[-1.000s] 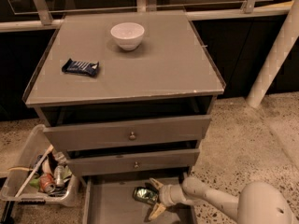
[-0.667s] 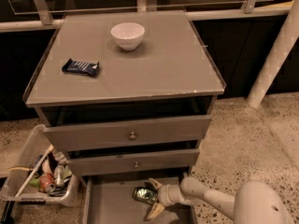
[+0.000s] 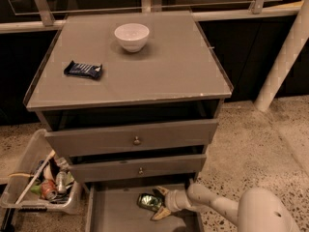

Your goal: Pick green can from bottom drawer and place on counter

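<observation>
You have the gripper (image 3: 159,204) low inside the bottom drawer (image 3: 113,214), which stands pulled out under the cabinet, with the pale arm (image 3: 215,206) reaching in from the right. The green can (image 3: 148,201) lies on its side on the drawer's grey floor, near the middle. Your fingers (image 3: 161,213) are spread, one behind and one in front of the can's right end; you cannot tell from here whether they touch it. Up on the bench (image 3: 159,76) you see a white bowl (image 3: 131,36) towards the back and a dark blue snack wrapper (image 3: 83,69) near the left edge, the two well apart. The two upper drawer fronts (image 3: 169,134) sit slightly ajar, each with a small round knob (image 3: 137,140). On the floor to the left of the cabinet stands a clear bin (image 3: 29,163) of mixed clutter, a red can (image 3: 48,188) among it
</observation>
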You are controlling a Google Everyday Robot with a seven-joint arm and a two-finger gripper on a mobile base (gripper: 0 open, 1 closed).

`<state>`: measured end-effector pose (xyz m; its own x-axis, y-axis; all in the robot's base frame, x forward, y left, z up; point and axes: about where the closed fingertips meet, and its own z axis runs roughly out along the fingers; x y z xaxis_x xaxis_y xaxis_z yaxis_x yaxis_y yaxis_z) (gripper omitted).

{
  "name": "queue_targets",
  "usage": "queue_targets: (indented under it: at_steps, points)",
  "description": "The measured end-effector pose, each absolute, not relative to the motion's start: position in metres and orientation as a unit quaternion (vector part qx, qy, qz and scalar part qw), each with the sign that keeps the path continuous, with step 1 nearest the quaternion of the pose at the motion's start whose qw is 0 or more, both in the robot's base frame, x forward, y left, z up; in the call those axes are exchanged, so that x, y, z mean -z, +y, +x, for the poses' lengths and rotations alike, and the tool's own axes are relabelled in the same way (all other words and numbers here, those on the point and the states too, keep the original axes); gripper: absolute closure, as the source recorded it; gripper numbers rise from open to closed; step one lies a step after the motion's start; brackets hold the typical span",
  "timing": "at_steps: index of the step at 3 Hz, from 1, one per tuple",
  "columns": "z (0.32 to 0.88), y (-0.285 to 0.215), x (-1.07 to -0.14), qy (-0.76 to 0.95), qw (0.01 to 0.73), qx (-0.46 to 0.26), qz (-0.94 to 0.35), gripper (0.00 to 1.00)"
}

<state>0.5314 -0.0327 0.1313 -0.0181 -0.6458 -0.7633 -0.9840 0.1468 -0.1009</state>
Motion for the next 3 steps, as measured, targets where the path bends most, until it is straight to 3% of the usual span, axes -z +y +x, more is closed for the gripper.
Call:
queue_targets:
  at_steps: [3]
  points:
    - [0.5314,-0.0327,-0.1313,0.671,0.35,-0.242,-0.607,0.88]
